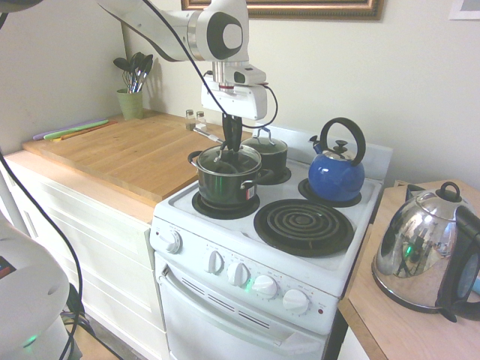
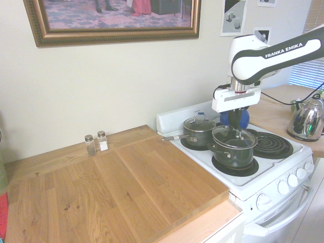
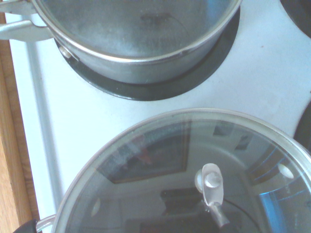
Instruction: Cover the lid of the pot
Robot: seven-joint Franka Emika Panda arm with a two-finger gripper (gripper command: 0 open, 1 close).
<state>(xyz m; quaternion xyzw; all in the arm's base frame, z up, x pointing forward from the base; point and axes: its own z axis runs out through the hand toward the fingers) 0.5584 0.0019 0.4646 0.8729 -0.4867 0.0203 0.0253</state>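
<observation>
The dark pot stands on the stove's front left burner, also seen as the pot. The clear glass lid lies level across the pot's shiny rim; I cannot tell whether a small gap is left. My gripper reaches straight down over the lid's centre and is shut on its small knob. From the other side the gripper stands above the lid. In the wrist view the lid fills the lower half, its metal rim curving across.
A smaller pot with a loop-handled lid sits on the burner just behind. A blue kettle stands at the back right, and the front right coil is bare. A shiny electric kettle stands on the right counter, wooden worktop to the left.
</observation>
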